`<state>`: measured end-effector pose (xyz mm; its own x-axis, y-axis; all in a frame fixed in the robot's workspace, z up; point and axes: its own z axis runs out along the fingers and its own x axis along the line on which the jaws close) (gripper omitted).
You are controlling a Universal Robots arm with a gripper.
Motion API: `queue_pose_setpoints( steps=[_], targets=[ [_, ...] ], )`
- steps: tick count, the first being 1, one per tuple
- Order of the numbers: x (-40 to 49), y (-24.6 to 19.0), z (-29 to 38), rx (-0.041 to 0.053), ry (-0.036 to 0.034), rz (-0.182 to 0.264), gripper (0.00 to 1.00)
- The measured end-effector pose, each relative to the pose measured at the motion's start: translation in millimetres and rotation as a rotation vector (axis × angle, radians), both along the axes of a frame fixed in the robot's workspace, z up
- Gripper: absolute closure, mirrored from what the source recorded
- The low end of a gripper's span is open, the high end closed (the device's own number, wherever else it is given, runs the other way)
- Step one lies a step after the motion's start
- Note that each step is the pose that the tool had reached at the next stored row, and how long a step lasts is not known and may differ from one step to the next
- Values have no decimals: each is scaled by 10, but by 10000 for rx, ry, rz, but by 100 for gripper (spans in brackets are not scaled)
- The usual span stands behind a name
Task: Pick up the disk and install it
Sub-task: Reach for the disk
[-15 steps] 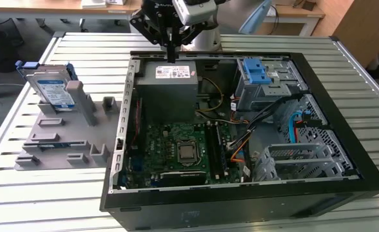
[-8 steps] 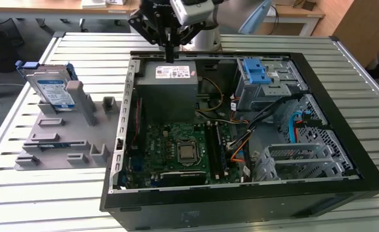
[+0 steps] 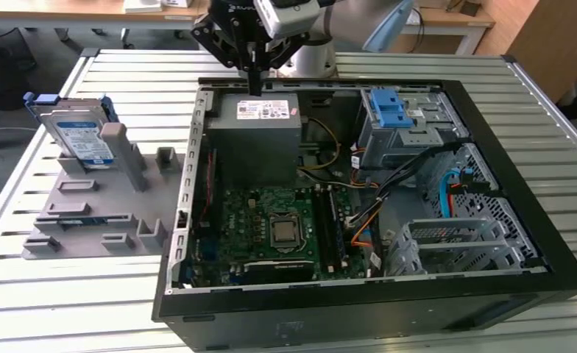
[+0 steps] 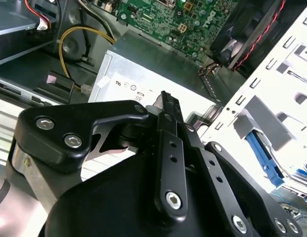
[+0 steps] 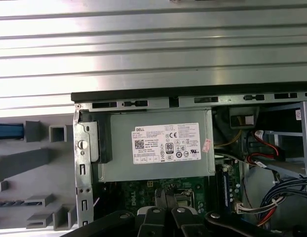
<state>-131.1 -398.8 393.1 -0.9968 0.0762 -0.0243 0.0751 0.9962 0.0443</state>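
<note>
While disk (image 3: 77, 137) leans on grey rack (image 3: 85, 215) | fingers (image 3: 256, 82) seemingly closed, empty; slatted table (image 3: 73, 294)

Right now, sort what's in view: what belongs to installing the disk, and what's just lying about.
Job in hand:
- disk, standing in the grey holder outside the computer case
- gripper, shut and empty, above the power supply

Just lying about:
- power supply
- motherboard

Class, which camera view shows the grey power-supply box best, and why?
The first wrist view: the power-supply box lies nearly whole, sticker facing the camera. The exterior view shows it slanted; the second wrist view shows part, behind the pincer.
</note>
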Motion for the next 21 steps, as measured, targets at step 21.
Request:
queue_pose_setpoints(
  steps=[21],
  targets=[
    [-87,2,-5,0,12,0,89]
  ],
)
